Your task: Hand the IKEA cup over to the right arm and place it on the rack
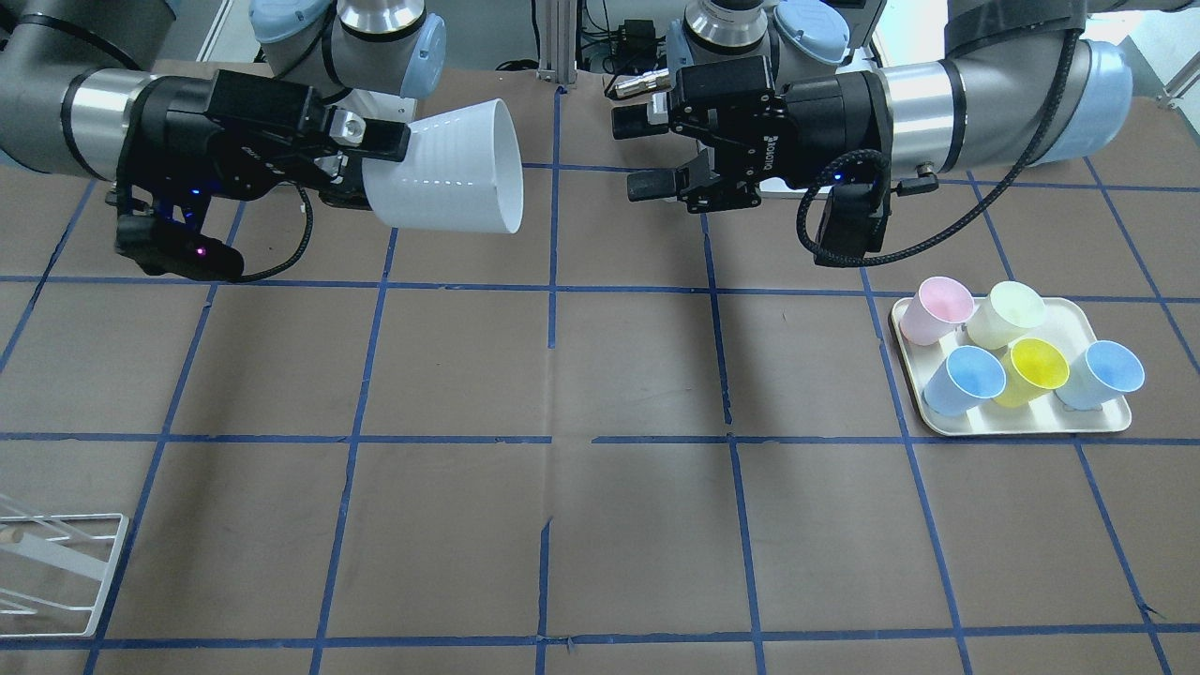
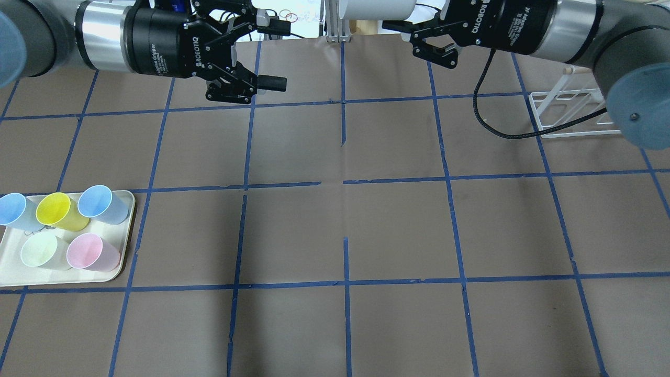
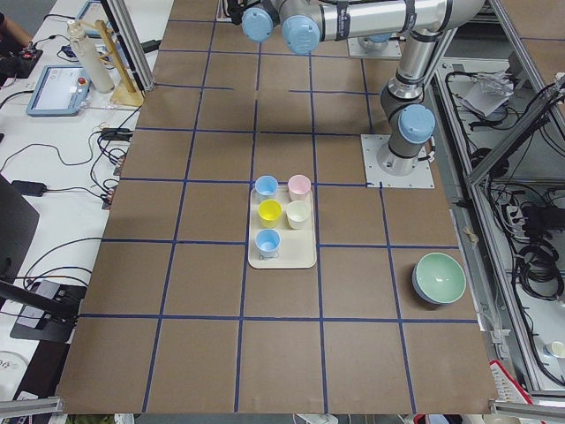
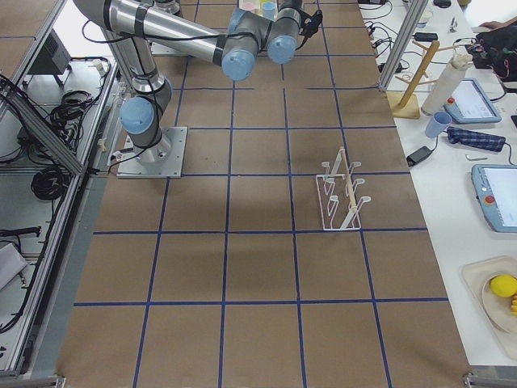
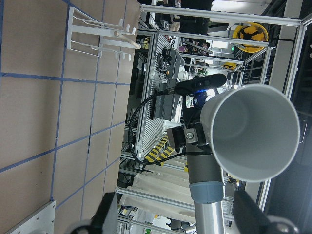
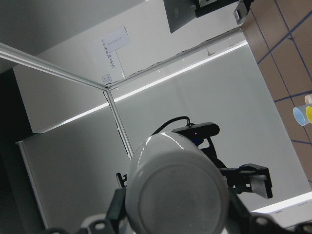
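Note:
The pale grey IKEA cup (image 1: 450, 169) lies on its side in the air, high over the table's robot side, with its mouth toward my left gripper. My right gripper (image 1: 375, 171) is shut on the cup's base end; one finger lies along the cup's top. In the right wrist view the cup's base (image 6: 175, 195) sits between the fingers. My left gripper (image 1: 643, 152) is open and empty, a short gap from the cup's mouth. The left wrist view looks into the cup (image 5: 253, 131). The white wire rack (image 1: 56, 572) stands at the table's edge on the right arm's side; it also shows in the overhead view (image 2: 565, 110).
A cream tray (image 1: 1022, 427) on the left arm's side holds several pastel cups: pink, pale green, yellow and two light blue. A green bowl (image 3: 440, 278) sits near the table's end on the left. A thick braided cable (image 1: 825, 234) hangs from the left wrist.

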`<action>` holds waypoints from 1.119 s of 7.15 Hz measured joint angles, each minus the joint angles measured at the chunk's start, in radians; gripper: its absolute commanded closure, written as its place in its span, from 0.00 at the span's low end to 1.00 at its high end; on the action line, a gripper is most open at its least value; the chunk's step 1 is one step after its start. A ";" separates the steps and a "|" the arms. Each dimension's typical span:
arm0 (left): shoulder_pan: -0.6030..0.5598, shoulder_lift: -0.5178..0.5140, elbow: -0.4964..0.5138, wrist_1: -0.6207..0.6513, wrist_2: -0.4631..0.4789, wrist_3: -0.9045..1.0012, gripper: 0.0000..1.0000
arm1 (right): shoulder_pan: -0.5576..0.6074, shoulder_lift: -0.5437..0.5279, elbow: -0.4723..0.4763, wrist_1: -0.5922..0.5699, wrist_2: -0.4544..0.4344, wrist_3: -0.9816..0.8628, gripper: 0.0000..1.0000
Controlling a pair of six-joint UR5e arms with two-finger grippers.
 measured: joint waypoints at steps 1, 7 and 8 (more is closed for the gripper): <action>-0.001 0.001 0.000 0.117 0.089 -0.127 0.15 | -0.035 -0.002 -0.007 -0.008 -0.063 0.001 0.99; -0.125 0.021 0.017 0.472 0.912 -0.488 0.15 | -0.073 -0.043 -0.133 -0.025 -1.048 -0.126 1.00; -0.140 0.032 0.011 0.516 1.026 -0.494 0.09 | -0.073 -0.049 -0.135 -0.029 -1.208 -0.240 1.00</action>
